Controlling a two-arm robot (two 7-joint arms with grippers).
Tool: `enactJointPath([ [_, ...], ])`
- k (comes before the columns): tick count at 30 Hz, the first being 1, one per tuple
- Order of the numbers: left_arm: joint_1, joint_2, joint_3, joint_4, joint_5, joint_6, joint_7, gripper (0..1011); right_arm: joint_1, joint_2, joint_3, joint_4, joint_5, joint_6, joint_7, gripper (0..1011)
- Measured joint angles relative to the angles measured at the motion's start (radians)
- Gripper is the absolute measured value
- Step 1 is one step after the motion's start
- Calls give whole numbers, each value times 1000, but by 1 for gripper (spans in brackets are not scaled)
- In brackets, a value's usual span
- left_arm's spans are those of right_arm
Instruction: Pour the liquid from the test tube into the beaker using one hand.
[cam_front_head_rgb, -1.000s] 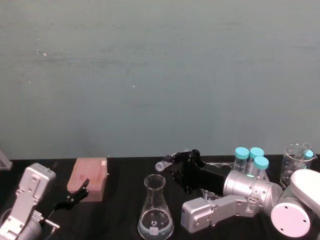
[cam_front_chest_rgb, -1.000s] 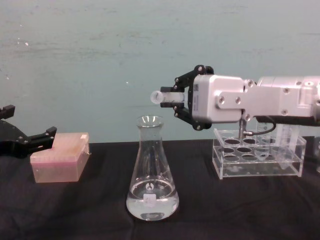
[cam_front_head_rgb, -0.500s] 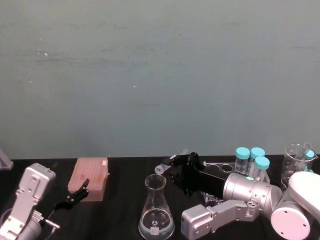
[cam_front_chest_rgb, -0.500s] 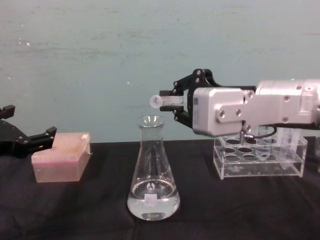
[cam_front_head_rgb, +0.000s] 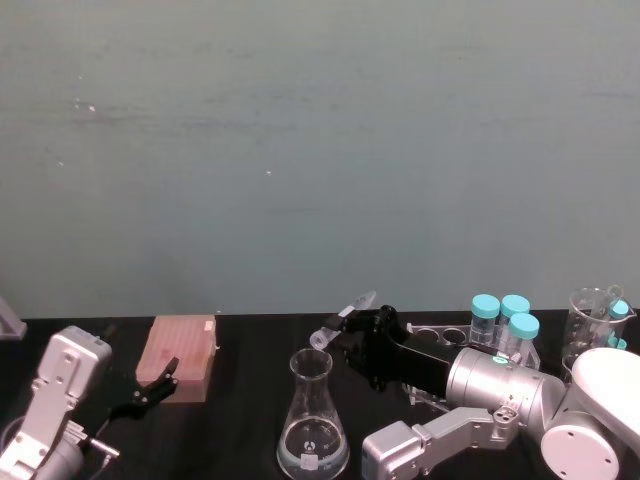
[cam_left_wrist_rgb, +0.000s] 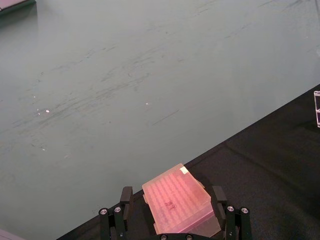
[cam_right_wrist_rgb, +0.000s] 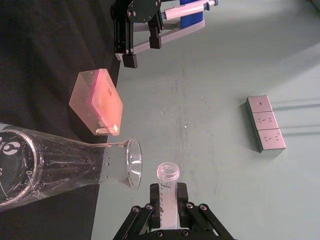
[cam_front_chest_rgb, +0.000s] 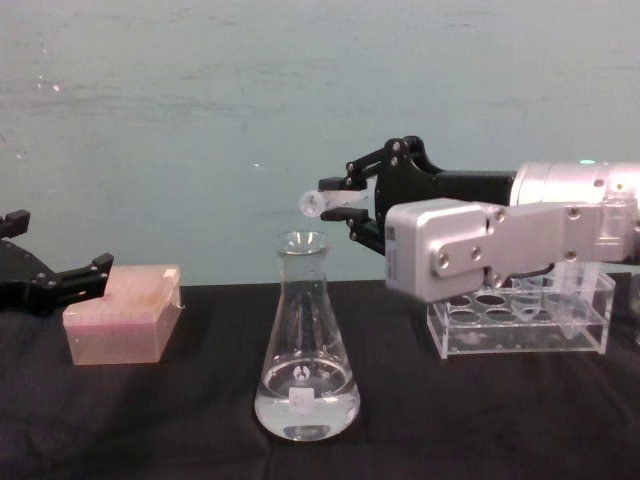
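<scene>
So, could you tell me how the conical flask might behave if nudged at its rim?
Probably steady: the conical flask has a wide base with liquid pooled low. A nudge at its tall neck has leverage, so it might rock. It looks like glass, so likely fragile. The right gripper holds the test tube just above its rim.

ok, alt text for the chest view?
The right tool holds the test tube tilted nearly level, mouth just above the beaker's rim; clear liquid sits in the beaker's base. The left tool idles at the left beside a pink box; a clear rack stands behind the right arm.
</scene>
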Motion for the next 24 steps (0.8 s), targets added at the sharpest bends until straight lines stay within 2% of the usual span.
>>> enactJointPath([
  [24,0,0,0,0,0,0,0,1000,25,8,-38,20,-75,7,-69,191],
])
